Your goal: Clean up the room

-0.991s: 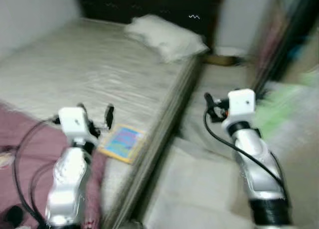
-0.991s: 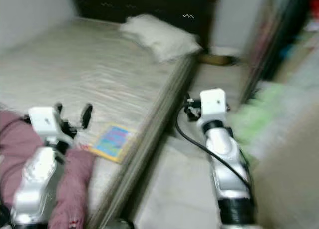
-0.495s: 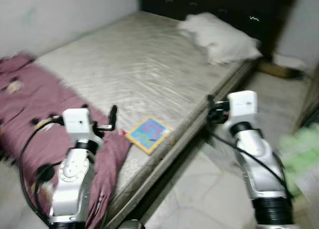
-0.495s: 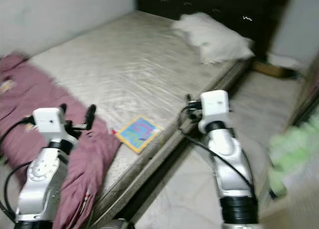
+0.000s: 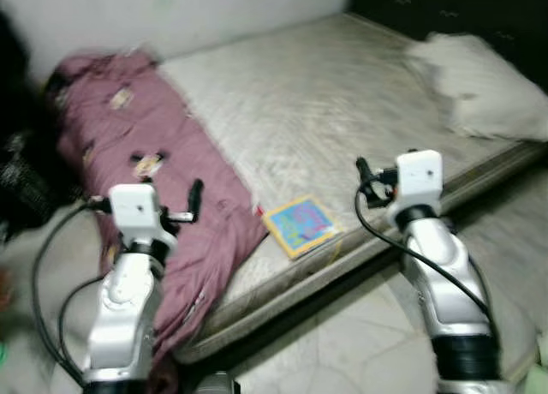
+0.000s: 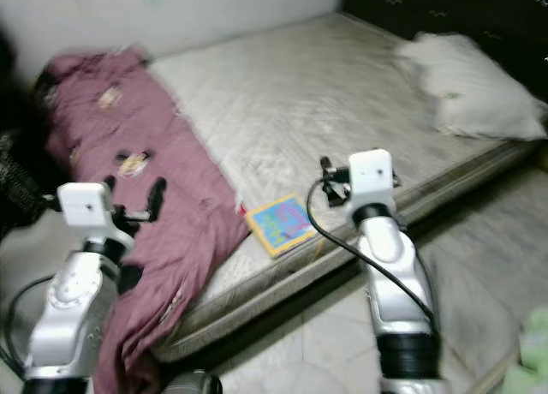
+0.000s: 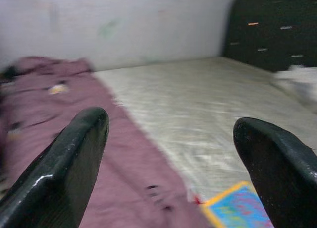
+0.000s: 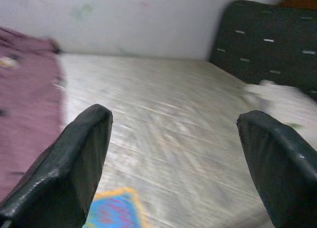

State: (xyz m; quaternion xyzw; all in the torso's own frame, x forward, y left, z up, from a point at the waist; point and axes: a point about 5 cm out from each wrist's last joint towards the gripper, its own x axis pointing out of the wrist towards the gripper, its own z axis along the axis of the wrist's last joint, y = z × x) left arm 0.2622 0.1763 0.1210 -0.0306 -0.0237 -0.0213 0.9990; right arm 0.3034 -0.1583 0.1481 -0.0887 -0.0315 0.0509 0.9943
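Note:
A bare grey mattress (image 5: 342,103) takes up the middle of the scene. A maroon blanket (image 5: 145,154) lies crumpled over its left end and hangs off the near edge. A colourful book (image 5: 300,227) rests flat near the mattress's front edge, and a white pillow (image 5: 479,86) sits at the far right by the dark headboard (image 7: 267,29). My left gripper (image 6: 133,191) hovers open above the blanket's near part. My right gripper (image 5: 366,180) is open too, held over the mattress edge just right of the book. Both hold nothing.
A pale wall (image 5: 171,8) runs behind the bed. Dark clutter (image 5: 21,171) stands at the far left beside the blanket. Light tiled floor (image 5: 360,351) lies in front of the bed, with something green (image 6: 535,360) at the bottom right corner.
The camera has swung left, so the bed, book and pillow slid right in view and the whole blanket came into sight. Both arms keep the same raised, open pose.

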